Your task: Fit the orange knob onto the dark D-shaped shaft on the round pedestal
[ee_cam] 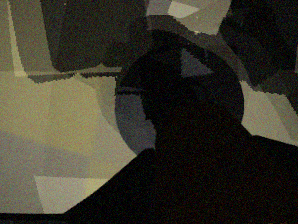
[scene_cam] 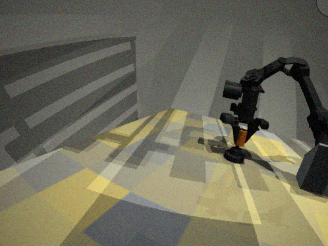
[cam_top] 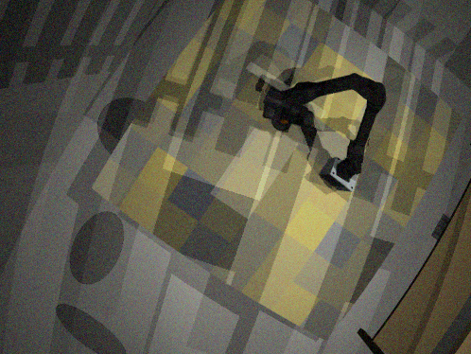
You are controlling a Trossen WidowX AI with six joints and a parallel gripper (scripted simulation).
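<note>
Above the round pedestal, the pincer points downward and is pinching the orange knob between its fingers. In the exterior view the knob is upright with a slight tilt and shows as a short orange cylinder. Its lower end is at the top of the pedestal; whether it touches the shaft, or has started onto it, cannot be told. The knob is not down on the pedestal's wide base. In the wrist view the pedestal's dark disc is partly covered by a black shape, and the shaft cannot be made out. The pedestal stands on the patchwork tabletop, well apart from the near edge in the exterior view. From the pincer the black arm rises, bends over and descends to its base, which stands on the tabletop near the right edge of the exterior view. Bands of light and shade cross the tabletop; the wrist view is dark.
</note>
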